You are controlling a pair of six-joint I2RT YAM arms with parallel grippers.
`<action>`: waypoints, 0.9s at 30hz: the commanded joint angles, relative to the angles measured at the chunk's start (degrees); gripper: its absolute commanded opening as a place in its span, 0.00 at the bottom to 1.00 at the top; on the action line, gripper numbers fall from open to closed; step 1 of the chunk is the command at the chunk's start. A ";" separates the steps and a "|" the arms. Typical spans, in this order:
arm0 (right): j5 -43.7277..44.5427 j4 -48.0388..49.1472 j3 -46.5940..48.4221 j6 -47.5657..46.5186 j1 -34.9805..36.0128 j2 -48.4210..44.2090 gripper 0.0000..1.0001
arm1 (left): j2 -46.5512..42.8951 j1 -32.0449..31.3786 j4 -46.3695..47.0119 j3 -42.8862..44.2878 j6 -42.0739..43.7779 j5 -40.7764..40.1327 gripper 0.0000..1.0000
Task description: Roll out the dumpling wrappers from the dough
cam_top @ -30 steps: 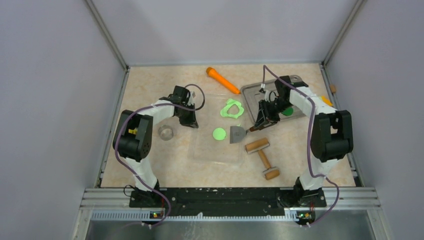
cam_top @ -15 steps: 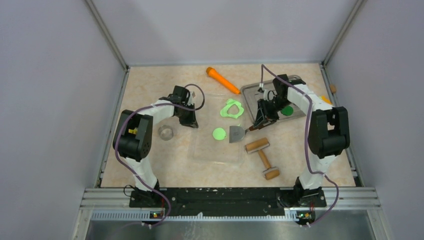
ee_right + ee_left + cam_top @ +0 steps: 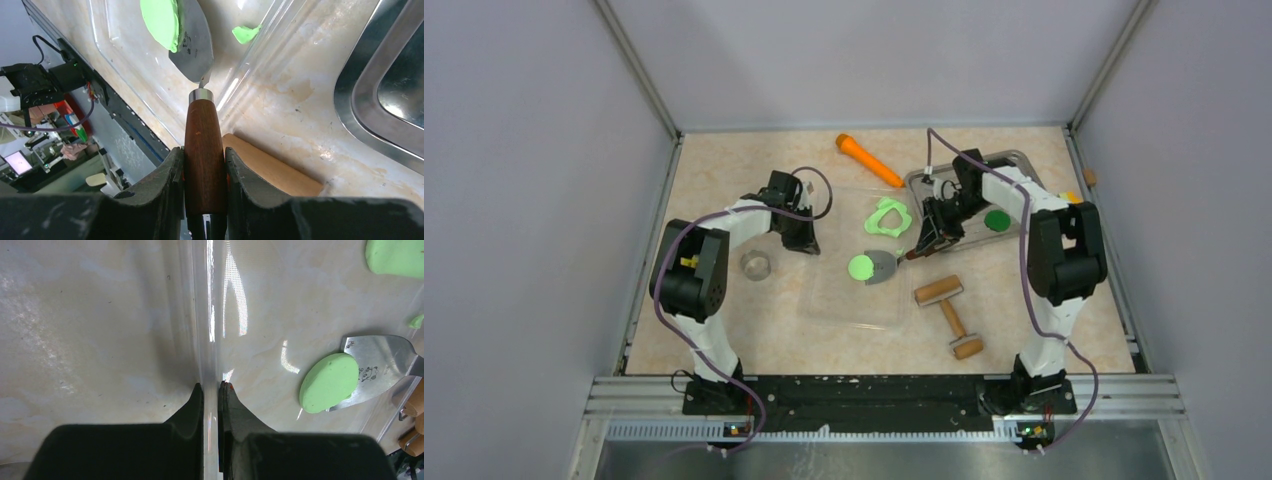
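My right gripper [image 3: 204,156] is clamped on the wooden-handled metal spatula [image 3: 202,125], its blade seemingly under the round lime-green dough wrapper [image 3: 330,381] mid-way across the clear plastic mat [image 3: 849,300]. My left gripper [image 3: 211,390] pinches that mat's left edge.

Beige table [image 3: 724,170] — clear mat [image 3: 854,305], steel tray [image 3: 1004,155], wooden roller [image 3: 949,315]; orange tool [image 3: 869,160] (far side).

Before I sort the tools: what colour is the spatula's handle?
Reddish-brown wooden handle; clearest in right wrist view.
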 commanded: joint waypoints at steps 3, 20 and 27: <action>4.45 2.89 0.84 -2.82 0.96 2.02 0.00 | 2.01 -0.85 1.88 -1.05 0.14 2.52 0.00; -9.44 3.52 4.67 -6.82 0.76 2.86 0.00 | 1.70 -0.85 1.46 -0.55 1.07 1.56 0.00; -8.93 1.15 6.31 -6.12 0.47 -1.14 0.00 | 1.35 -0.85 1.09 0.22 1.77 0.86 0.00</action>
